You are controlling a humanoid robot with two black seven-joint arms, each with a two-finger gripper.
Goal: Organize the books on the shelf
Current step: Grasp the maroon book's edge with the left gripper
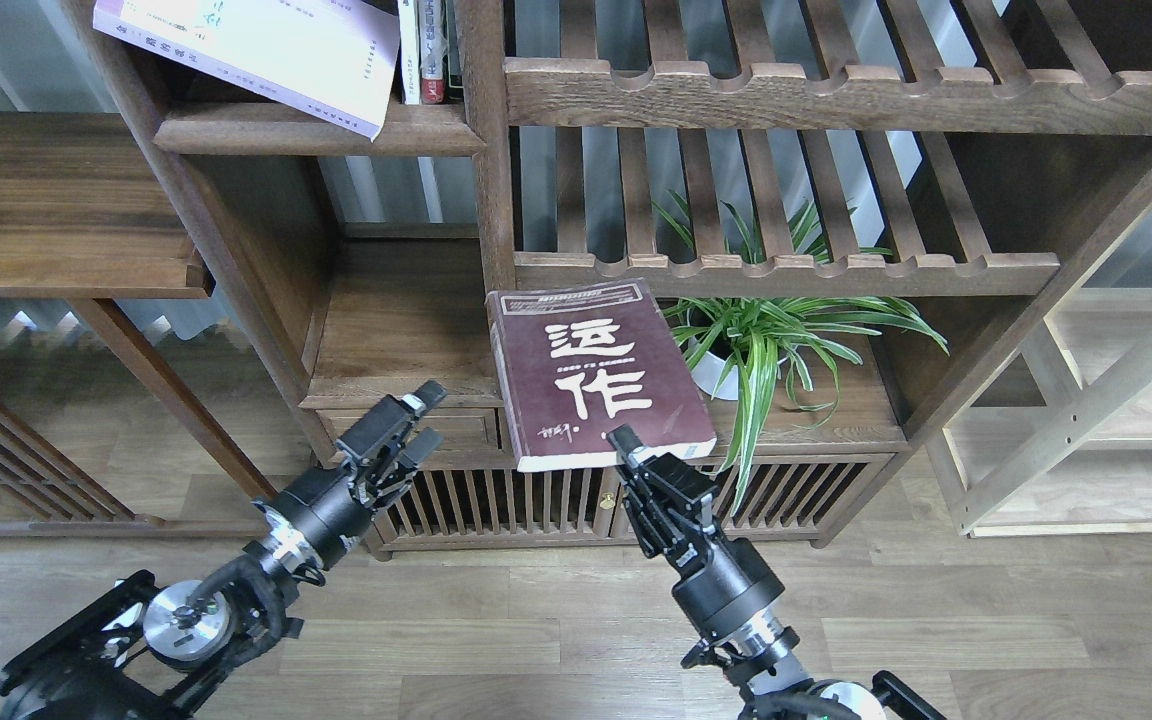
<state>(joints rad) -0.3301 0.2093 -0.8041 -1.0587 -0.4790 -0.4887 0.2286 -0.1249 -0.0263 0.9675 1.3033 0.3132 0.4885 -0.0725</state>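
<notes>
Right end effector (pixel 626 447) is clamped on the bottom edge of the maroon book (pixel 596 372), held up in front of the shelf (pixel 406 330). Grip looks shallow, so the book may pivot or slip, clipping the plant (pixel 766 345). Left end effector (pixel 416 420) seems released and empty.

At the upper left of the frame, the top edge is cropping the pale lavender-white paperback (pixel 266 45) and the upright book spines (pixel 426 50) beside it, leaving their small lettering unreadable.

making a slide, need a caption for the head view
Right gripper holds the maroon book at its lower edge before the shelf; left gripper is free.
</notes>
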